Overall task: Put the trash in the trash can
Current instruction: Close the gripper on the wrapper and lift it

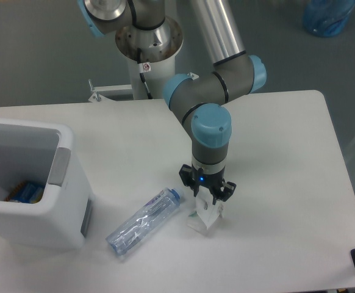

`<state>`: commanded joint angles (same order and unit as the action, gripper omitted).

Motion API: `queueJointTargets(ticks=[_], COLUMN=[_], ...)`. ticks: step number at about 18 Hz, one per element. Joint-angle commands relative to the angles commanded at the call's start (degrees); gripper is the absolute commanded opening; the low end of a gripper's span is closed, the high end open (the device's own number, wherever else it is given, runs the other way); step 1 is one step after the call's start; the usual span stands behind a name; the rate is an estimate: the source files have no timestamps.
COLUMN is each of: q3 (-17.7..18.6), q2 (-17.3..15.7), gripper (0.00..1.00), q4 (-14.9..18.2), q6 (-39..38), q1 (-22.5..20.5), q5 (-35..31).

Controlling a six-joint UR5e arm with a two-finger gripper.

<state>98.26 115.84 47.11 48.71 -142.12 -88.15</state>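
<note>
Here, hand (205, 196) over crinkled pouch (204, 217), perhaps touching

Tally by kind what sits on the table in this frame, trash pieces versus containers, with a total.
Plastic bottles: 1, the water bottle
Pouches: 1, the white pouch, under the gripper
Bins: 1, the trash can, with something orange and blue inside
Total: 3

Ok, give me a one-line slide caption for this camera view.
End effector poised over the white pouch, bottle beside it, trash can at the table's left.
</note>
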Motion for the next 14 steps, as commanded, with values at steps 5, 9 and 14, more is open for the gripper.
queueJointTargets(ticks=[5, 9, 14], q3=[-2.2, -5.8, -12.0], q2=[-0.3, -0.6, -0.2], gripper=[0.00, 0.00, 0.00], q4=[0.1, 0.1, 0.1], q6=[-2.2, -8.1, -20.0], q1=[0.0, -0.4, -0.4], q5=[0.4, 4.9, 11.1])
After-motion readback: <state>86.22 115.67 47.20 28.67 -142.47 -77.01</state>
